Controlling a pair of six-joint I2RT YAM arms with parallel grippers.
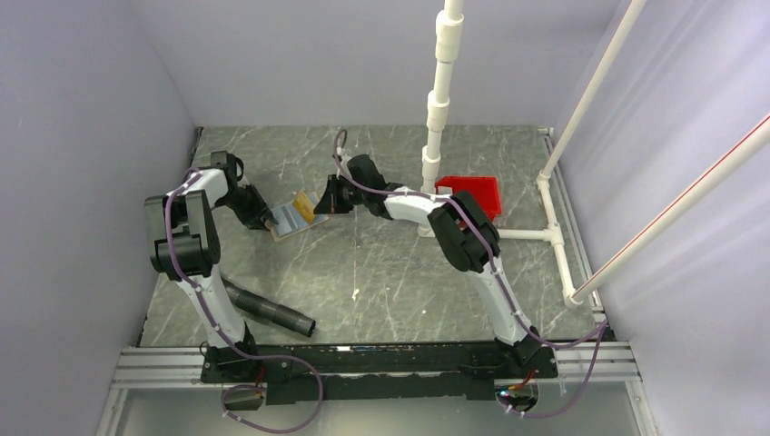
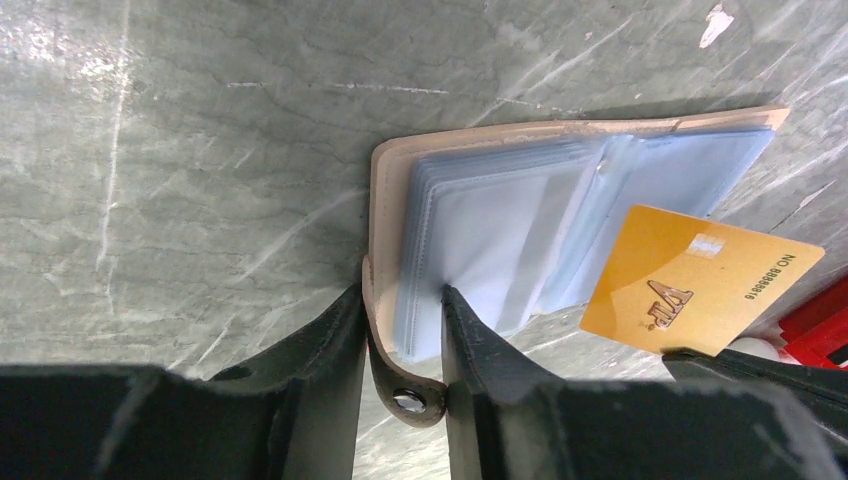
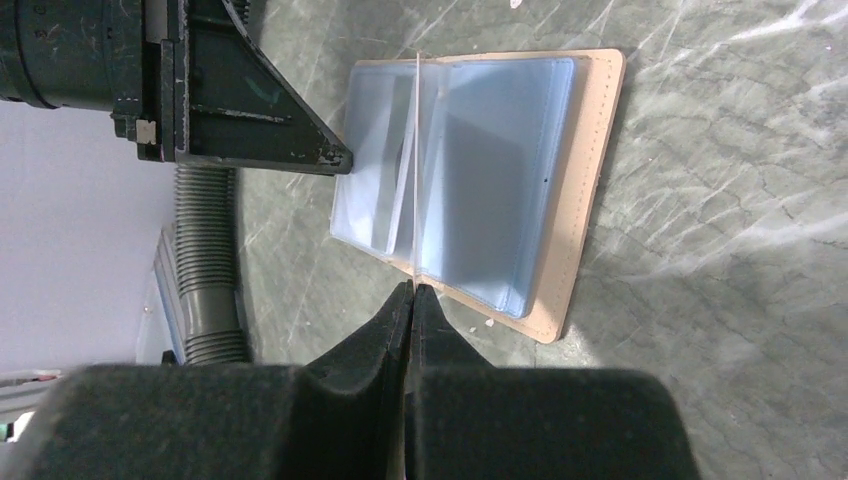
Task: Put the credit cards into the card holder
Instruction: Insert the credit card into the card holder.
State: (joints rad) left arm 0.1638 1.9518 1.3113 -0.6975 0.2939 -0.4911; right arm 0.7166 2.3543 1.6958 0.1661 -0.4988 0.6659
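The card holder (image 2: pixel 480 135) is a tan wallet lying open on the table, its bluish clear sleeves (image 2: pixel 500 230) fanned out. My left gripper (image 2: pixel 405 295) is shut on its near cover edge and several sleeves, beside the snap tab (image 2: pixel 410 400). My right gripper (image 3: pixel 412 287) is shut on one credit card, gold with a chip (image 2: pixel 690 285). It shows edge-on in the right wrist view (image 3: pixel 414 150), standing over the open sleeves (image 3: pixel 490 170). I cannot tell whether its edge is inside a pocket. In the top view both grippers, left (image 1: pixel 269 219) and right (image 1: pixel 321 202), meet at the wallet (image 1: pixel 289 222). No other card shows.
A red plastic tray (image 1: pixel 472 193) sits at the back right beside a white pipe stand (image 1: pixel 439 109). A black corrugated hose (image 1: pixel 272 313) lies near the left arm's base and shows in the right wrist view (image 3: pixel 205 260). Grey walls close in both sides.
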